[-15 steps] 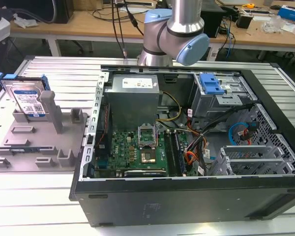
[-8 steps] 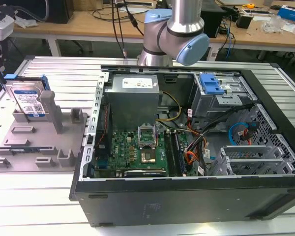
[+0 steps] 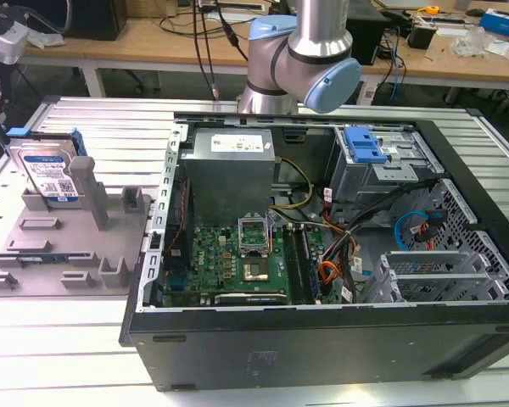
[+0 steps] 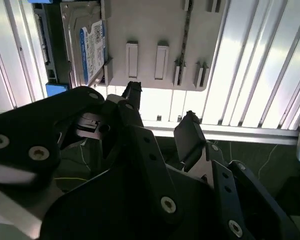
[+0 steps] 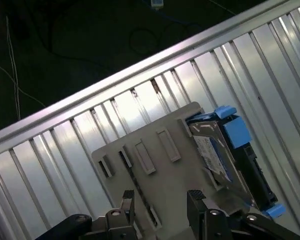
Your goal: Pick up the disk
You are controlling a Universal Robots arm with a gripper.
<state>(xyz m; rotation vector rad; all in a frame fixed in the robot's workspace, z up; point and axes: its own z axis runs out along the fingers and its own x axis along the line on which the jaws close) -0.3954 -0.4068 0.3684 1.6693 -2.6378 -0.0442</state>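
- Spot the flat rectangular silver metal disk [image 3: 49, 174], white-and-blue label, blue plastic side rails: standing on edge in the grey plastic holder [image 3: 68, 250] at the exterior view's left.
- In the second wrist view, black gripper [image 4: 160, 107] spread wide, holding nothing, well apart from the disk.
- Alongside the holder, open black computer case [image 3: 322, 348] on a slatted aluminium table [image 3: 102, 127].

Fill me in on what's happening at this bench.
A robot arm stands behind an open computer case. The disk stands on edge in the grey holder at the exterior view's left, leaning against one of its posts. In the second wrist view the hand hangs over the holder, open and empty, apart from the disk. The disk has not yet been picked up.
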